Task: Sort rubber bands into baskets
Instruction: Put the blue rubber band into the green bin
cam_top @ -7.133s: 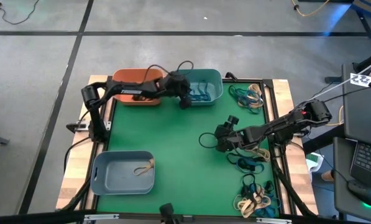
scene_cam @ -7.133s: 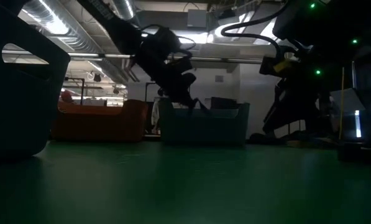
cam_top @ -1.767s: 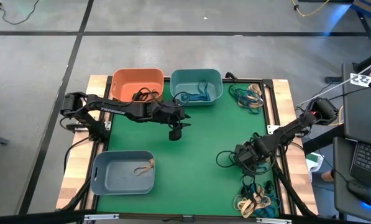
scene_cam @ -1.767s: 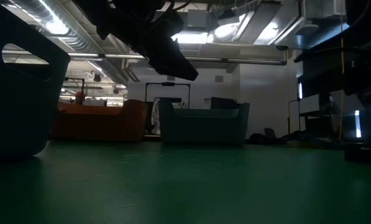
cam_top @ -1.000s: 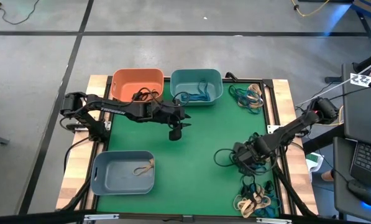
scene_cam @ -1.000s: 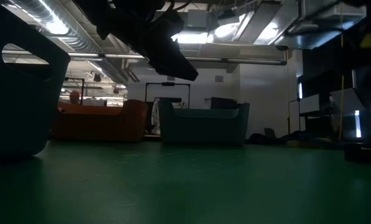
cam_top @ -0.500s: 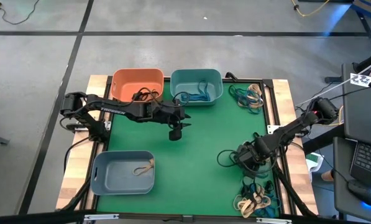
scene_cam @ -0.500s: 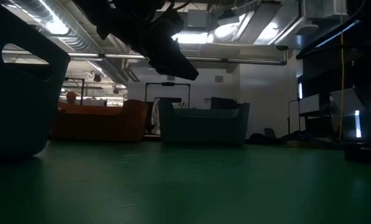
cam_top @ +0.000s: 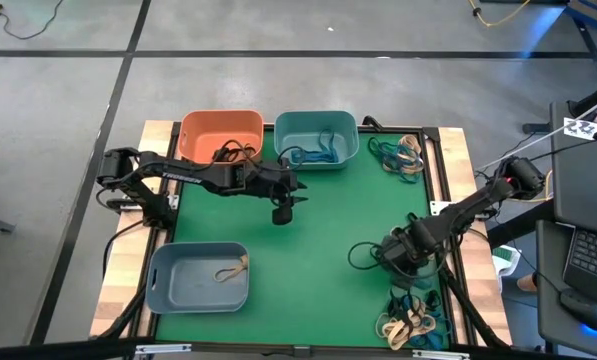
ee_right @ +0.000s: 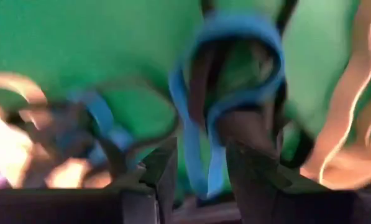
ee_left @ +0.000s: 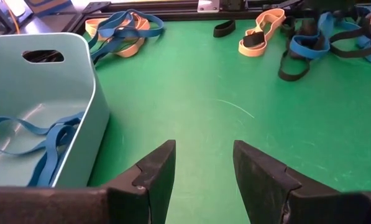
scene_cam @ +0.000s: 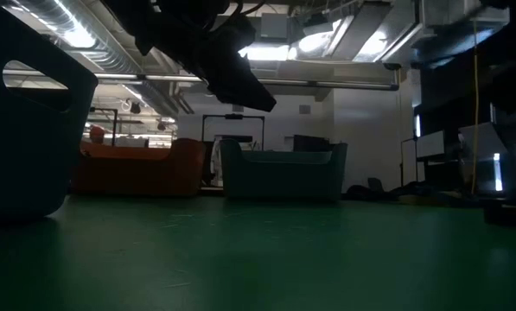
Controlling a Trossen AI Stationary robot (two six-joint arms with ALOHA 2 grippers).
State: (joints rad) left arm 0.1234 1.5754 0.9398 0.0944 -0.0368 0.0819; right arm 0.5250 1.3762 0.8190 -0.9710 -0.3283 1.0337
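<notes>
A blue rubber band (ee_right: pixel 222 99) lies on the table (cam_top: pixel 318 290) amid a heap near its right edge, below the right claw (ee_right: pixel 201 165), which is still moving in, fingers part open: the pick step. Next: pinch, lift, carry to the teal basket (cam_top: pixel 318 122). The left claw (ee_left: pixel 204 168) hovers beside that basket, agape, empty. No writing legible.

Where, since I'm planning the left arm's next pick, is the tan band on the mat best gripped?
Grip the tan band across its narrow middle, where both strands run close together. Come straight down with the open left gripper, fingers astride the strands. The band lies flat and elongated on the green mat, so a sideways approach would probably just push it along.
</notes>
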